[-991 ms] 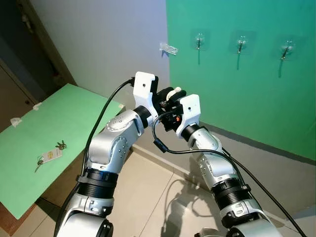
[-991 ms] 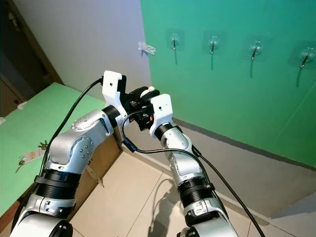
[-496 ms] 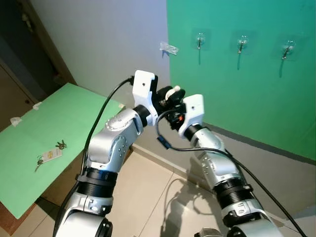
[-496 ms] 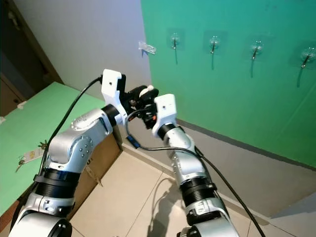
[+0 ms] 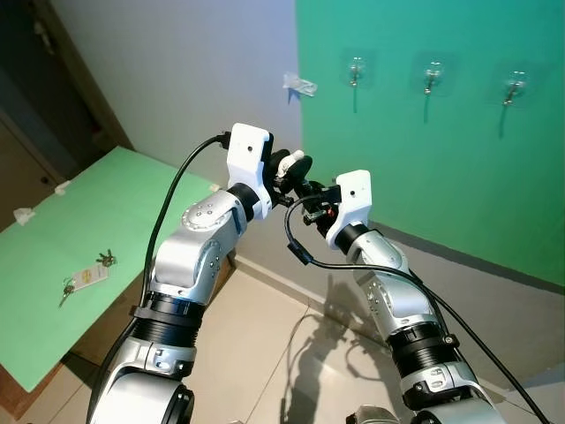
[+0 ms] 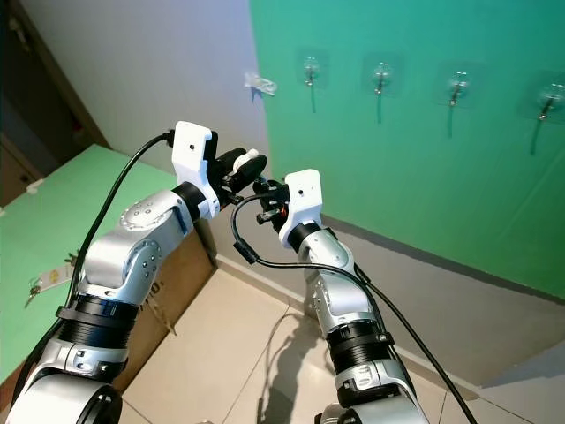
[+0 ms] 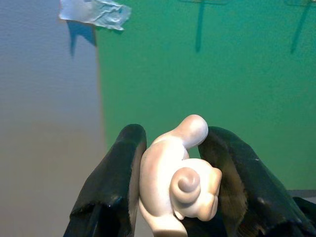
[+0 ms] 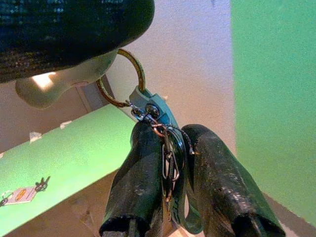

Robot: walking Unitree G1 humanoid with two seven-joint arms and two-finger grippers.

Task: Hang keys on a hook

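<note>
Keys [image 8: 168, 148] pinched between right claw [image 8: 170, 197] fingers.

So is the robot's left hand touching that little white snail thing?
Touching. In the left wrist view, the left hand has both black fingers pressed against the sides of the white snail charm, no gap.

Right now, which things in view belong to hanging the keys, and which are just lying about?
Job:
- key ring in right gripper
- cream snail charm in left gripper
- wall hooks

Lying about:
- tagged keys on green table
- clear tape on wall
</note>
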